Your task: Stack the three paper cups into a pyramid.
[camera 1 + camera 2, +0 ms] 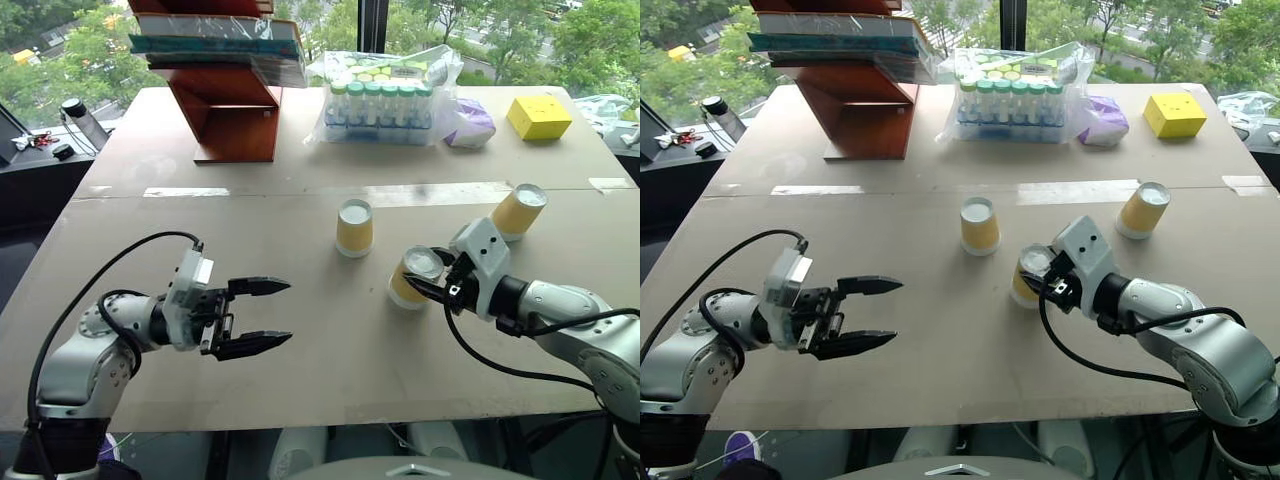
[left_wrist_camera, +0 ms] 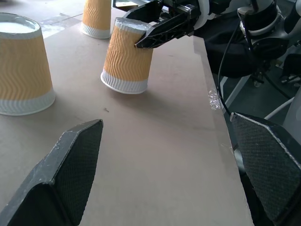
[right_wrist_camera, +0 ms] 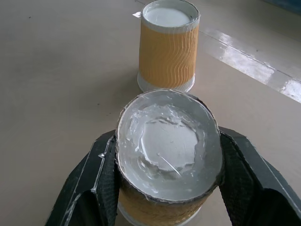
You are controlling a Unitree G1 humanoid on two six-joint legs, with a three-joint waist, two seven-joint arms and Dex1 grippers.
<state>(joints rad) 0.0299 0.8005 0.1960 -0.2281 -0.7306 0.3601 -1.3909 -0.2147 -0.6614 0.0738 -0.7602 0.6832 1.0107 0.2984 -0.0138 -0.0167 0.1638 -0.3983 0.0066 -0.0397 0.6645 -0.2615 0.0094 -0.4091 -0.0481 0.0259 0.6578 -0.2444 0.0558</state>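
Table [image 1: 300,330]: large, brown board top, seam w/ tape strip running across the middle. Far edge: red-brown stand [image 1: 232,115] w/ wrapped books on top, clear pack of green-capped bottles [image 1: 382,100], purple bag [image 1: 468,125], yellow block [image 1: 538,116].

L arm low at near-left side of table; left gripper [image 1: 262,315] points across toward the cups, fingers spread wide, nothing between them, clear of table surface.

R arm comes in from near-right; right gripper [image 3: 164,188] clamped on near cup [image 1: 412,278], one finger each side of its upper wall, just under the white base. Cup is upside down and tilted, its rim's near edge lifted off the board, far edge touching or almost, can't tell which.

Other 2 cups both upside down, rim flat on table: middle cup [image 1: 354,227] just beyond and left of the held one, apart from it; far cup [image 1: 519,211] to the right, near the tape seam, well apart from the middle one. No cup on another, pyramid not begun.
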